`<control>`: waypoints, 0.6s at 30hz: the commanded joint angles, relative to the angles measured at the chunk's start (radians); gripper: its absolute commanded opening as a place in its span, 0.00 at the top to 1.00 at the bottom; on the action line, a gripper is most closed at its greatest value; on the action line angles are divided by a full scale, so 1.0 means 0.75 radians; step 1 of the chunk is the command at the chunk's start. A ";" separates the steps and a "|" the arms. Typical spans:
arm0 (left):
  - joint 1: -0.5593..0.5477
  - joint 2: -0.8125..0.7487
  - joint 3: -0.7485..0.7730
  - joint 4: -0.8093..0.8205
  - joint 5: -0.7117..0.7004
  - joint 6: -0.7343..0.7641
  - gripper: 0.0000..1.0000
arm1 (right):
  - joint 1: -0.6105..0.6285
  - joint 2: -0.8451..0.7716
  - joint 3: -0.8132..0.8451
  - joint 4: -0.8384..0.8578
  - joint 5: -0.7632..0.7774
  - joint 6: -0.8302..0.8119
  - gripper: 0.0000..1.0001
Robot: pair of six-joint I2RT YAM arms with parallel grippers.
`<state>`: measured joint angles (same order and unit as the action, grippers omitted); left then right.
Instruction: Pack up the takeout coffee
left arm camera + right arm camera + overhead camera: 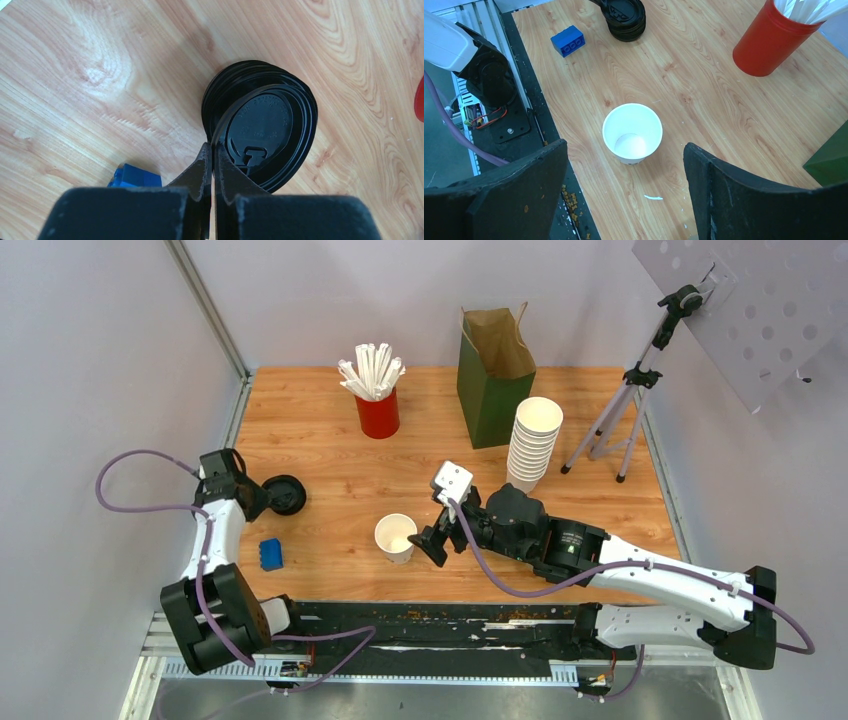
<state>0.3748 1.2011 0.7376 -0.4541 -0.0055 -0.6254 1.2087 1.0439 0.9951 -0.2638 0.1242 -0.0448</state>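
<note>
A small white paper cup (396, 537) stands upright on the wooden table with no lid on it; it looks empty in the right wrist view (632, 132). My right gripper (432, 543) is open just to its right, jaws wide apart (624, 146) and holding nothing. A stack of black sip lids (287, 494) lies at the left. My left gripper (268, 497) is shut on the rim of the top lid (265, 120), which tilts up off the stack (225, 90). The fingers (202, 167) pinch the lid's left edge.
A blue brick (270, 554) lies near the left arm. A red cup of wrapped straws (378, 412), a green paper bag (493, 380) standing open and a tall stack of lidless white cups (533, 443) stand at the back. A tripod (620, 410) is at the right.
</note>
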 commanded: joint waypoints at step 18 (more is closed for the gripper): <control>0.002 -0.249 -0.020 0.295 1.186 -0.315 1.00 | 0.006 -0.073 -0.165 0.595 -0.034 -0.402 0.00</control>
<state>0.3756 1.0458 0.7769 -0.4042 0.5900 -0.6910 1.2087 1.0397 0.9482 -0.0734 0.0998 -0.1574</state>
